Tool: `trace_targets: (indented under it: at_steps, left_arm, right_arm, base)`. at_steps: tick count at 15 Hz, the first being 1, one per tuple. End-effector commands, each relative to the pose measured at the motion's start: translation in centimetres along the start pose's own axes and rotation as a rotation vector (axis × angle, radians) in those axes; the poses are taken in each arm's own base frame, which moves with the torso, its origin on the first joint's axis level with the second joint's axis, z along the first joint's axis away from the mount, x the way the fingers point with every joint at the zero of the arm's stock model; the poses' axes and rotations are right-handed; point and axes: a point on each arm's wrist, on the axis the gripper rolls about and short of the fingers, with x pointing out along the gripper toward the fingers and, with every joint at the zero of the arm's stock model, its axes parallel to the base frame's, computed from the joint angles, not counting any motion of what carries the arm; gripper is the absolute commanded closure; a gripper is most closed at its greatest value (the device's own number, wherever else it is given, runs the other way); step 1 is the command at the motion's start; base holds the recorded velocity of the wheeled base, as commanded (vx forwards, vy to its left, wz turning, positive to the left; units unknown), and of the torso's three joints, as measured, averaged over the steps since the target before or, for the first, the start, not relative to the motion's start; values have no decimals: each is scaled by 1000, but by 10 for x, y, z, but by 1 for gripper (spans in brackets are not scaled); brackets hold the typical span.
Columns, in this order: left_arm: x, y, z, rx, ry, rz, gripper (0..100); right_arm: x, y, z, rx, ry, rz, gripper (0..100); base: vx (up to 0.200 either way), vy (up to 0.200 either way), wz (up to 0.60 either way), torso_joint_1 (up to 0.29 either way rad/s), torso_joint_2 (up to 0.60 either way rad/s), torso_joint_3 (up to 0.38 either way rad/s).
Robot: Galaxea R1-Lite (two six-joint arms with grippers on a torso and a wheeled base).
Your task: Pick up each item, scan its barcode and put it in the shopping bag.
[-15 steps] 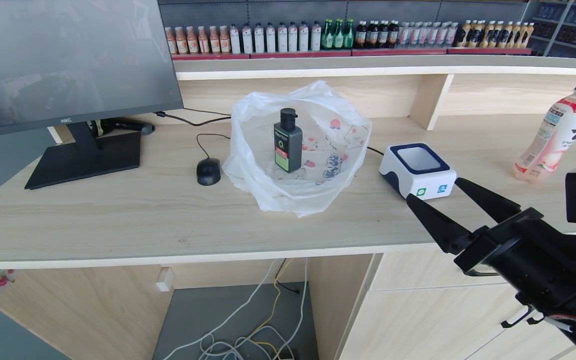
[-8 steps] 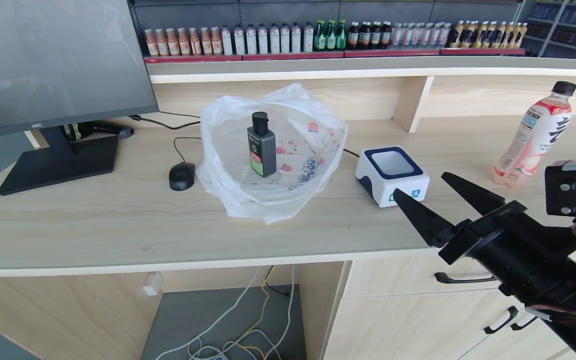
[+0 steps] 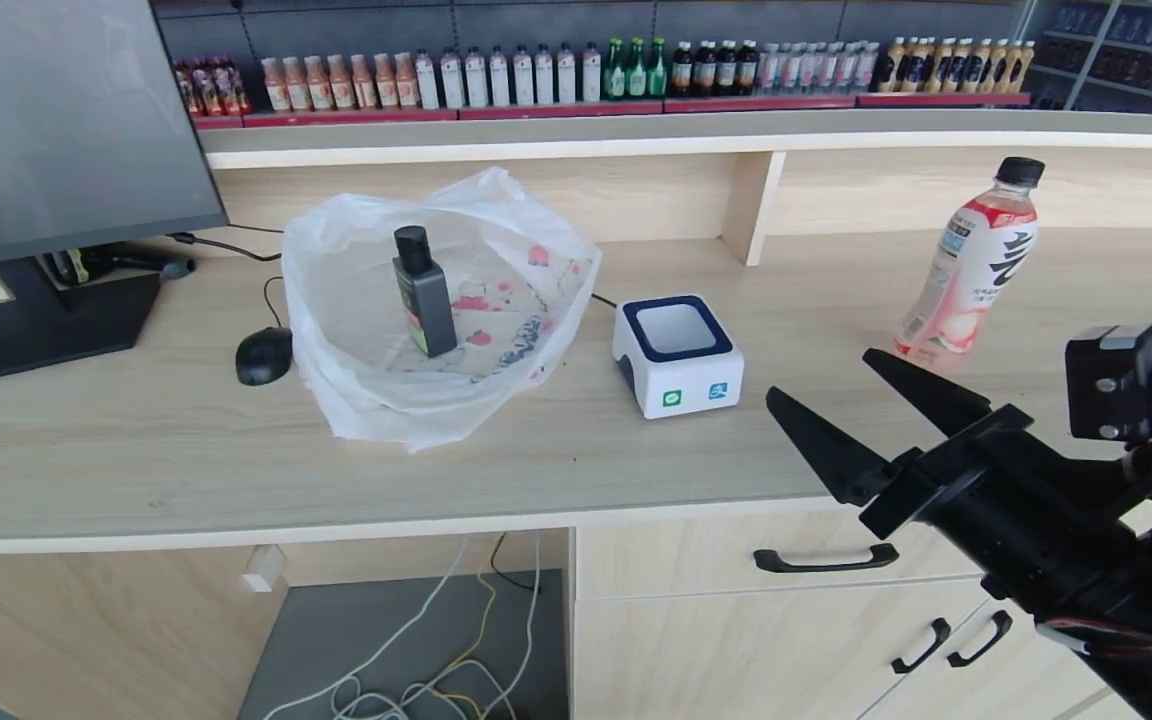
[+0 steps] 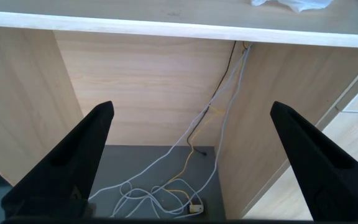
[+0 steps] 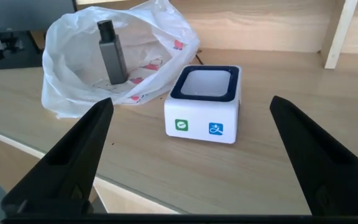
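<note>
1. Pale wood-grain laminate covered the shop counter (image 3: 136,440), and a shelf (image 3: 586,75) of bottled drinks ran along the far wall.
2. At the far left stood a flat, dark monitor (image 3: 56,110). A rounded black mouse (image 3: 263,356) lay just left of the bag.
3. The left gripper (image 4: 191,106) hung below the counter's near edge, its black wedge fingers spread wide and empty, facing loose cables (image 4: 185,186) on the floor.
4. The shopping bag (image 3: 356,380) was thin, crinkled, translucent white plastic with a printed pattern, slumped open. A squarish dark bottle (image 3: 424,295) with a black cap stood upright inside, so I judged one item done.
5. Near the bag's right side sat the scanner (image 3: 676,355), a boxy white block of hard plastic with a dark-blue rim around its upturned window.
6. The right gripper (image 3: 822,375) hovered over the counter's near edge, its tapered black fingers parted and holding nothing.
7. Far right, well apart from the scanner, the drink bottle (image 3: 971,265) stood upright. It was clear, pinkish plastic with a wrapped label and a black cap. By my reading it was yet to be picked up, scanned and bagged.
</note>
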Motion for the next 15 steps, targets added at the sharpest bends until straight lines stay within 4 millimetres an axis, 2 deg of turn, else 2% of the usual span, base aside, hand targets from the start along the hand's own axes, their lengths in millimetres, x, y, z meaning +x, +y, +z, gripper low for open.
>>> trace_targets:
  at_steps: [1, 15]
  left_arm:
    - [0, 0, 0, 0, -1, 0, 0]
    - [0, 0, 0, -3, -1, 0, 0]
  right_arm:
    - [-1, 0, -1, -1, 6, 0, 0]
    - [-1, -1, -3, -10, 14, -4, 0]
  base:
    - [0, -200, 0, 2, 2, 7]
    - [0, -200, 0, 1, 4, 3]
